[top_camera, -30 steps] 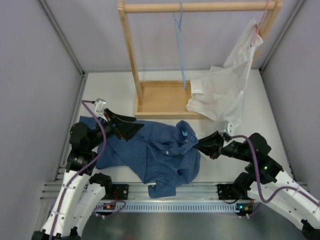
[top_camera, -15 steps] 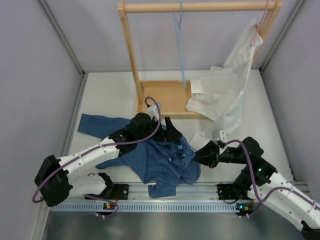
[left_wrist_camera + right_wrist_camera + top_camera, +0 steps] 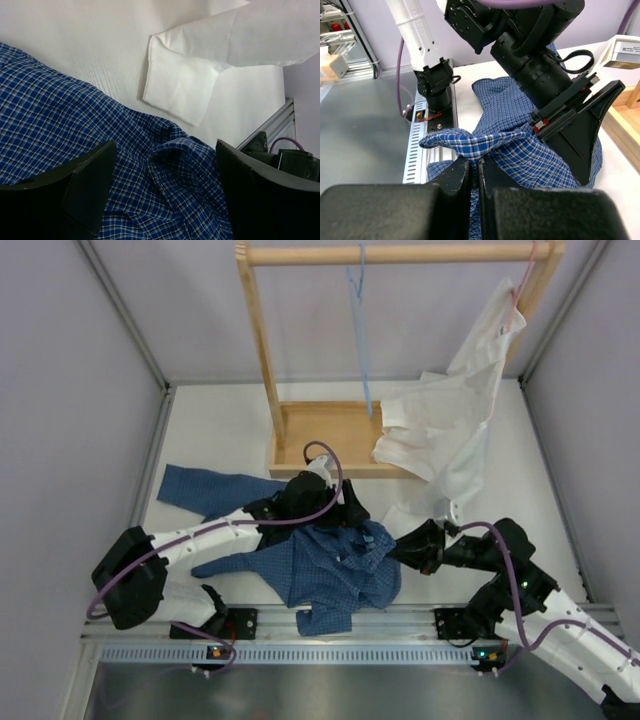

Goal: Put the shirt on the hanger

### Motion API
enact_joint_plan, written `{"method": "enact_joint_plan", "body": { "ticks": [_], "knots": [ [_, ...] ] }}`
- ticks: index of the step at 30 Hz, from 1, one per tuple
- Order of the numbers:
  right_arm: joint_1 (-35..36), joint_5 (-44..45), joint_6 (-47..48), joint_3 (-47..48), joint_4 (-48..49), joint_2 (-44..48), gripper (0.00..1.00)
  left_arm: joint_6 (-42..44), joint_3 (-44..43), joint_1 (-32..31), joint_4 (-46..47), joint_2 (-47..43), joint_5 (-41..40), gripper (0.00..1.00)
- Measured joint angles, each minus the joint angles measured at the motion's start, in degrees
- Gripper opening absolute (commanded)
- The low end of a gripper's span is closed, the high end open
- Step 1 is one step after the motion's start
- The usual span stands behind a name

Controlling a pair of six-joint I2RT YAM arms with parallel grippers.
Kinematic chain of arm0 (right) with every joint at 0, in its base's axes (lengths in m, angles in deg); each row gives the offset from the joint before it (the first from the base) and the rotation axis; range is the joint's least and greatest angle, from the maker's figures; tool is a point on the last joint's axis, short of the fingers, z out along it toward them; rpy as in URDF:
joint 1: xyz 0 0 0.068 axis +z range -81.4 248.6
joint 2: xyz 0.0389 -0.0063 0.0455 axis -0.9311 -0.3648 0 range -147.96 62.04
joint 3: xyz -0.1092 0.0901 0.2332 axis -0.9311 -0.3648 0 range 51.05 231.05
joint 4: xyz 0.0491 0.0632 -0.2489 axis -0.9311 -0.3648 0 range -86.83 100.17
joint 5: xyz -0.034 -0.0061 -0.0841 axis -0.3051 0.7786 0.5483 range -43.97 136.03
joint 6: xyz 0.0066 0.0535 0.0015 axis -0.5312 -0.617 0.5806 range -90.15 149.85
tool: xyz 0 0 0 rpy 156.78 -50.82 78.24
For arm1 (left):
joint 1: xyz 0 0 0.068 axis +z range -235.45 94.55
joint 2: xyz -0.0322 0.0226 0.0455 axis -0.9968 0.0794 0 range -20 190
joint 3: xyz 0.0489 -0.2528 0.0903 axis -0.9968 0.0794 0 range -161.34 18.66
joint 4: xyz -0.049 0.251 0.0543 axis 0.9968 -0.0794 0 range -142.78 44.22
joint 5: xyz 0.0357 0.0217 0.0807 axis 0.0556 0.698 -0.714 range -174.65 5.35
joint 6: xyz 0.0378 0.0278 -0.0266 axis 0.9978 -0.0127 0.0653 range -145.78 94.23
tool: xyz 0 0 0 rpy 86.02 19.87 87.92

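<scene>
Pinching a fold of the limp, light shirt [image 3: 510, 150] in the clamped right pincer [image 3: 479, 170], left pincer [image 3: 165, 175] apart above, best taken by a seamed edge

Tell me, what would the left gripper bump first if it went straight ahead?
Probably the blue shirt: its bunched fold sits between the fingers of the open left gripper, though depth is unclear.

shirt [image 3: 325, 570]: was laid before rack [image 3: 262, 360]
hanger [image 3: 365, 360]: was hung on rack
other shirt [image 3: 450, 430]: was draped right of hanger
</scene>
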State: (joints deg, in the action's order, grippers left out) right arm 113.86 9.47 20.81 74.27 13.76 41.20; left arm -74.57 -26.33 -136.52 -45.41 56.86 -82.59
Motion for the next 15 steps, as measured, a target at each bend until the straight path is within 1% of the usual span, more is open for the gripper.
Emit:
{"method": "enact_joint_plan", "body": {
  "ticks": [3,6,8,9,11,13,15],
  "knots": [
    [0.0,0.8,0.0,0.0,0.0,0.3,0.0,-0.6,0.3,-0.3,0.2,0.1,-1.8,0.92],
    [0.0,2.4,0.0,0.0,-0.2,0.3,0.0,-1.4,2.5,-0.3,1.3,-2.6,-5.2,0.98],
    [0.0,3.6,0.0,0.0,-0.2,0.3,0.0,-3.1,5.3,-0.3,1.0,-7.4,-10.0,0.98],
    [0.0,4.1,0.0,0.0,-0.2,0.3,0.0,-3.4,5.8,-0.3,0.8,-8.4,-10.8,0.98],
    [0.0,4.8,0.2,0.0,-0.2,0.3,0.0,-5.2,7.7,-0.3,0.4,-13.8,-14.6,0.98],
    [0.0,5.5,0.5,0.0,-0.2,0.2,0.0,-7.1,8.5,-0.3,0.4,-17.9,-17.0,0.97],
    [0.0,6.1,0.6,0.0,-0.2,0.2,0.0,-9.5,8.6,-0.3,0.6,-20.0,-18.2,0.96]
  ]
}}
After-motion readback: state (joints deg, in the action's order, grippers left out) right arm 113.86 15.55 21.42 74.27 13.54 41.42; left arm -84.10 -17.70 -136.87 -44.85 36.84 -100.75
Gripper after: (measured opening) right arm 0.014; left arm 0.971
